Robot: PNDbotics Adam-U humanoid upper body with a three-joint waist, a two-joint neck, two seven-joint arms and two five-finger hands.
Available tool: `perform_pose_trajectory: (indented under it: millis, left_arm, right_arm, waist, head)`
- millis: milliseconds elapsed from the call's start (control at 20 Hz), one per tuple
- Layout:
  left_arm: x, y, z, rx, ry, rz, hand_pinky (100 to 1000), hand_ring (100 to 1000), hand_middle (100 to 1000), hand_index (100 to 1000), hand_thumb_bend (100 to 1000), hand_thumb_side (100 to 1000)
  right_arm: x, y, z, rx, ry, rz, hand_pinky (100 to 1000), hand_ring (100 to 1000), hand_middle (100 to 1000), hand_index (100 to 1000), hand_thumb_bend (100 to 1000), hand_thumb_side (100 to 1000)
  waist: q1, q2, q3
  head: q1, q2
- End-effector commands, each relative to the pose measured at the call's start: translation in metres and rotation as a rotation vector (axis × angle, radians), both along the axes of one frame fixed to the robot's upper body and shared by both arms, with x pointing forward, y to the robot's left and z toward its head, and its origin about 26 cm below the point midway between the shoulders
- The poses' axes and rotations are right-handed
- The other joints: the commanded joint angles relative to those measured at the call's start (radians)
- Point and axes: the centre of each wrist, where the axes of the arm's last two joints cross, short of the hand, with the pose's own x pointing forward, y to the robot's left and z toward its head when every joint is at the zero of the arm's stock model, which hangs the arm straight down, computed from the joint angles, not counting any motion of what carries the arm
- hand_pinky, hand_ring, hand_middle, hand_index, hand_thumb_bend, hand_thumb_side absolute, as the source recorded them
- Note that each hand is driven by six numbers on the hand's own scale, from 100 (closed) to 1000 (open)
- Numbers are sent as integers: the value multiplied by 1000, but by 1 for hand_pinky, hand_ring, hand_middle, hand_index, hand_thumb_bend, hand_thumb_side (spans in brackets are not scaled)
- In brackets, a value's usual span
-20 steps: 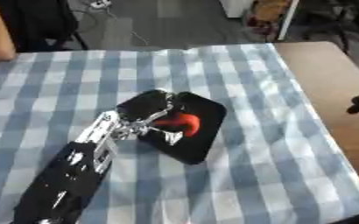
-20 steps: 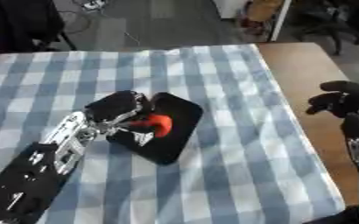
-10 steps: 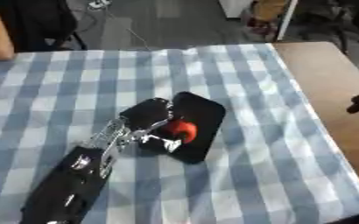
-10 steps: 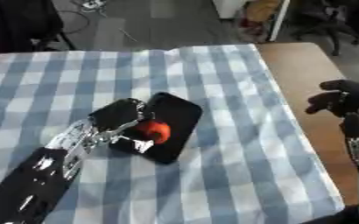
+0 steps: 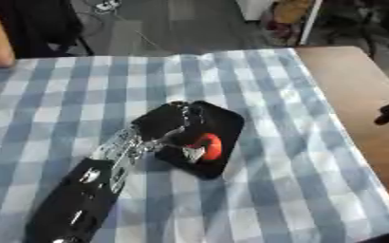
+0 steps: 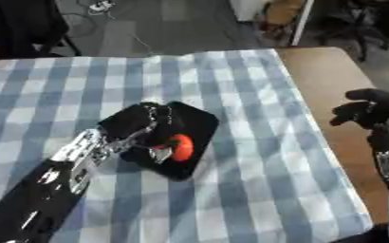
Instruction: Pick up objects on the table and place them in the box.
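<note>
Two robot hands: one works at the middle, one idles at the right edge.
Surface: a table under a blue-and-white checked cloth (image 5: 256,85), with bare brown wood (image 5: 356,80) showing along its right side.
Box: a shallow black box (image 5: 218,124) lies near the middle of the cloth, set askew to the checks.
Red thing: a small round red object (image 5: 209,144) sits inside the box, toward its near right part; what it is cannot be made out.
Left robot hand: the left robot hand (image 5: 166,127) comes in from the lower left on a black and silver arm and lies over the box's left half. Its fingers are bent toward the red object, and one fingertip (image 5: 194,153) is right at the object's near side. Whether the fingers actually pinch it cannot be told.
Right robot hand: the right robot hand (image 6: 369,110) hangs above the bare wood at the right edge, well apart from the box, fingers spread open, holding nothing.
Floor: grey floor (image 5: 148,23) with cables lies beyond the far edge of the surface.
</note>
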Motion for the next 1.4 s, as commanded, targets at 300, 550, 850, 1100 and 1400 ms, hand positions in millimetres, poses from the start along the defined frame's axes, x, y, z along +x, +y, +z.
perform_pose_trajectory:
  millis: [300,550,850,1100,1400]
  left_arm:
    - [3,-2,15,-2,-38,-21,755,673,769,817,367,741]
    - [1,0,12,-88,0,-11,735,622,771,769,100,965]
    - [-12,-3,20,-424,336,-64,644,565,783,698,128,1000]
    - [-44,23,83,-695,580,-172,630,564,781,687,183,965]
    - [-92,71,126,-906,571,-195,615,557,764,683,203,917]
  right_arm:
    - [0,-1,7,-197,-198,78,610,696,770,873,100,461]
    - [0,-1,7,-198,-199,77,610,696,770,873,100,461]
    - [1,-1,7,-200,-199,76,610,696,770,873,100,461]
    - [0,-3,7,-204,-198,69,610,696,770,873,100,462]
    - [-1,-4,8,-207,-197,61,610,695,769,873,100,461]
  waist:
    - [-1,-11,0]
    - [-2,-10,2]
    - [-2,-8,5]
    - [1,-8,15]
    - [4,-6,25]
  head:
    - [4,-13]
    - [3,-15]
    - [-2,-18]
    - [-11,-19]
    - [-24,-25]
